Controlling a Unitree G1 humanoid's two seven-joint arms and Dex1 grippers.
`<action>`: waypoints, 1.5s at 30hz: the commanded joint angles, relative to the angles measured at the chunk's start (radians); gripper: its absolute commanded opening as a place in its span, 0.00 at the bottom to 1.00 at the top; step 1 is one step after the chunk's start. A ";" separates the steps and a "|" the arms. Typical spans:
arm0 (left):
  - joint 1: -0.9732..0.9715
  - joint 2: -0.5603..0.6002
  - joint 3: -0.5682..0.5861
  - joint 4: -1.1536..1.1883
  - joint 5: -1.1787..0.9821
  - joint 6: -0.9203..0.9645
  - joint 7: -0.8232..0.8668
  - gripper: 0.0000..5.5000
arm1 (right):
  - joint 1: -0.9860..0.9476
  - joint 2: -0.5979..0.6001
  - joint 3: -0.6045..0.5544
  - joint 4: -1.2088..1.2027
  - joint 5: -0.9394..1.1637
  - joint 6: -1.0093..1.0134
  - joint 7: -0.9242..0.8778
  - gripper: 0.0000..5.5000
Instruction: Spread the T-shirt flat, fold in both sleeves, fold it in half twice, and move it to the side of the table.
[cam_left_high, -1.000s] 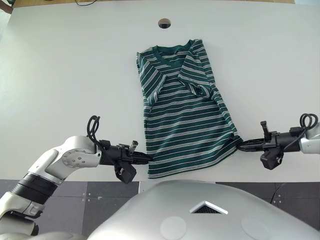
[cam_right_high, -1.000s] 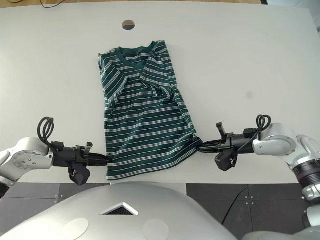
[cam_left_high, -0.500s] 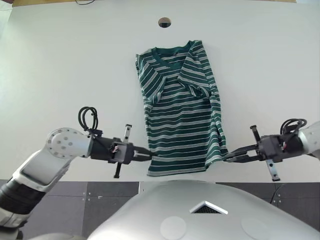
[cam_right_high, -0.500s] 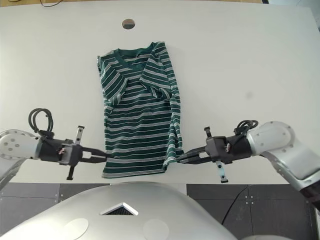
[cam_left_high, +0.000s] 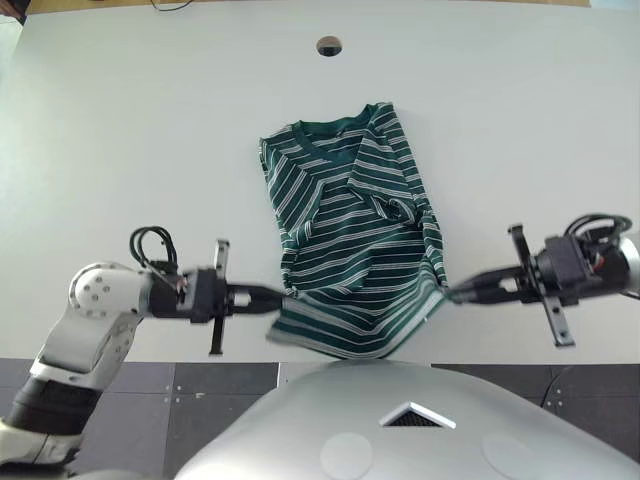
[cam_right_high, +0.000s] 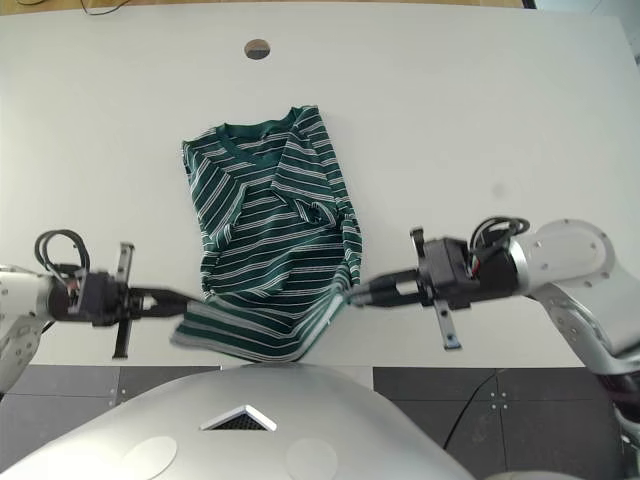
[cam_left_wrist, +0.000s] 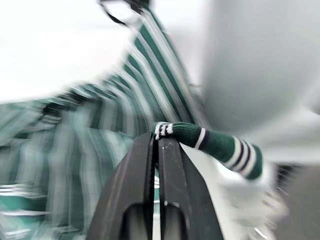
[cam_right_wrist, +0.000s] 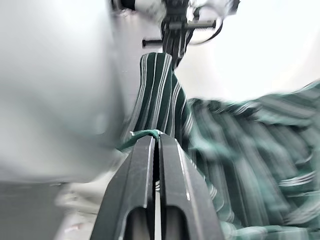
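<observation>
- The near hem of the T-shirt (cam_left_high: 350, 220) has risen off the table (cam_left_high: 120, 130) and now sags between the grippers.
- The left gripper (cam_left_high: 283, 296) is clamped on the hem's left corner, the right gripper (cam_left_high: 451, 294) on its right corner.
- The T-shirt lies mid-table, its long axis running away from the robot, collar at the far end.

One striped T-shirt (cam_left_high: 350, 230), one white table (cam_left_high: 120, 150), one round hole (cam_left_high: 328, 46), two pairs of fingers (cam_left_high: 260, 295) (cam_left_high: 485, 284)
</observation>
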 joint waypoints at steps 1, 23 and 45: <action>-0.134 -0.089 0.068 0.154 -0.002 0.062 0.058 0.02 | -0.145 0.162 -0.017 0.098 -0.135 -0.037 -0.090 0.02; -0.595 -0.380 0.154 0.804 0.331 0.085 0.357 0.02 | -0.735 0.672 0.093 1.099 -0.839 -0.427 -0.430 0.02; -0.723 -0.419 0.124 0.816 0.450 0.471 0.540 0.16 | -0.987 0.829 0.009 1.722 -0.995 -0.540 -0.700 0.17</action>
